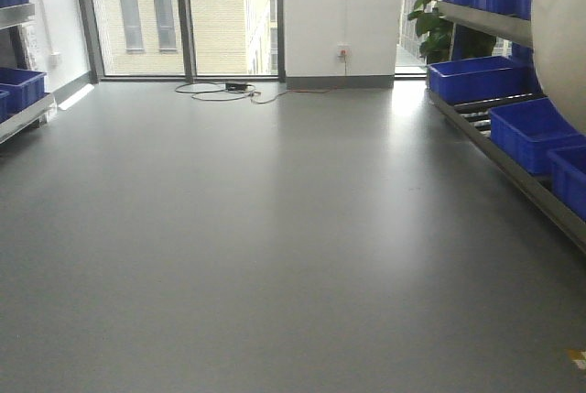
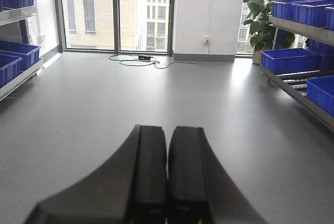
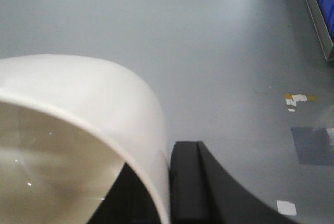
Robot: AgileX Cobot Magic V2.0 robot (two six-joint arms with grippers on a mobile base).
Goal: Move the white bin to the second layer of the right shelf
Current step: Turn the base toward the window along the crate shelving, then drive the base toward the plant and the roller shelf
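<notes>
**Observer:** What's closest to you?

**Operator:** On my right wrist view, the right gripper (image 3: pixel 168 192) is clamped on the white bin (image 3: pixel 99 109). One black finger sits outside the wall, the other inside, with the smooth cream rim pinched between. The bin hangs above the grey floor (image 3: pixel 209 36), which carries some tape scraps (image 3: pixel 297 98). On my left wrist view, the left gripper (image 2: pixel 167 182) is closed on nothing, its black fingers pressed flat together.

**Observer:** And farther out?

**Operator:** In the front view the bin's rounded side fills the upper right corner, over the right shelf (image 1: pixel 513 173). The second layer (image 1: pixel 485 118) shows steel rails with rollers between glossy blue crates (image 1: pixel 536 132). They take up most of that level. A potted plant (image 1: pixel 426 8) stands past the shelf end. At the far wall a cable (image 1: pixel 224 91) lies coiled below the windows (image 1: pixel 183 17).
</notes>
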